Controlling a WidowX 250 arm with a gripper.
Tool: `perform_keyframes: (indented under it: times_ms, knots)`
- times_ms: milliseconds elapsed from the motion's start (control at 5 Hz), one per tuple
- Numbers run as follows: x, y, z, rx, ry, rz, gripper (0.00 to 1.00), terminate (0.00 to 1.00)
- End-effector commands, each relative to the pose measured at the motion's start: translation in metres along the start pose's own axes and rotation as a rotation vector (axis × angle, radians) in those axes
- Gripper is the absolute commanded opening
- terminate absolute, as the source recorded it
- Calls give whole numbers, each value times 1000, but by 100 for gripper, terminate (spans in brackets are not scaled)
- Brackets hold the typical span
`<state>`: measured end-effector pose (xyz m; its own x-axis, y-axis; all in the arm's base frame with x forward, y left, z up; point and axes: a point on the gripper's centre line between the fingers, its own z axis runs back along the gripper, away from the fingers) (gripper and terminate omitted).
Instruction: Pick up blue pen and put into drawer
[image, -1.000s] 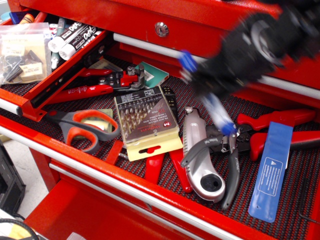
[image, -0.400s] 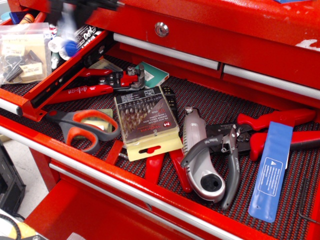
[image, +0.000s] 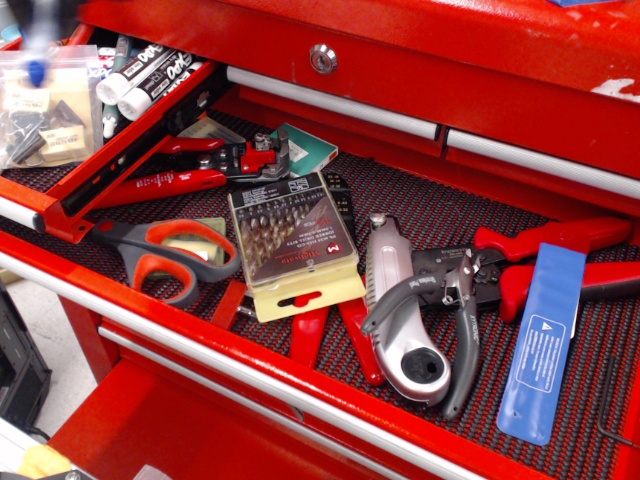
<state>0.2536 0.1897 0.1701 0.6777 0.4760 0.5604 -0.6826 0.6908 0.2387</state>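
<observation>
The blue pen (image: 36, 68) shows only as a motion-blurred white streak with a blue tip. It hangs upright over the far left of the narrow red drawer (image: 120, 150), above the plastic bags. My gripper (image: 40, 15) is a dark blur at the top left corner, mostly cut off by the frame edge, directly above the pen and apparently shut on its upper end. The drawer stands pulled out, with its silver front rail (image: 14, 212) at the left edge.
In the narrow drawer lie black-and-white markers (image: 150, 75) and bags of small parts (image: 45, 115). The wide mesh-lined drawer (image: 420, 215) below holds scissors (image: 165, 255), a drill-bit case (image: 290, 240), a folding knife (image: 405, 320), red pliers (image: 540, 260) and a flat blue strip (image: 540, 340).
My gripper has swept the blue pen from above the pliers at the right, across the top, to the far left over the narrow drawer.
</observation>
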Motion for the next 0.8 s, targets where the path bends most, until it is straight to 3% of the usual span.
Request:
perform_keyframes:
  times_ms: [0, 400, 600]
  knots:
    - [20, -2, 17, -12, -48, -9, 100, 0]
    - [20, -2, 17, -12, -48, -9, 100, 0]
    - [20, -2, 17, -12, -48, -9, 100, 100]
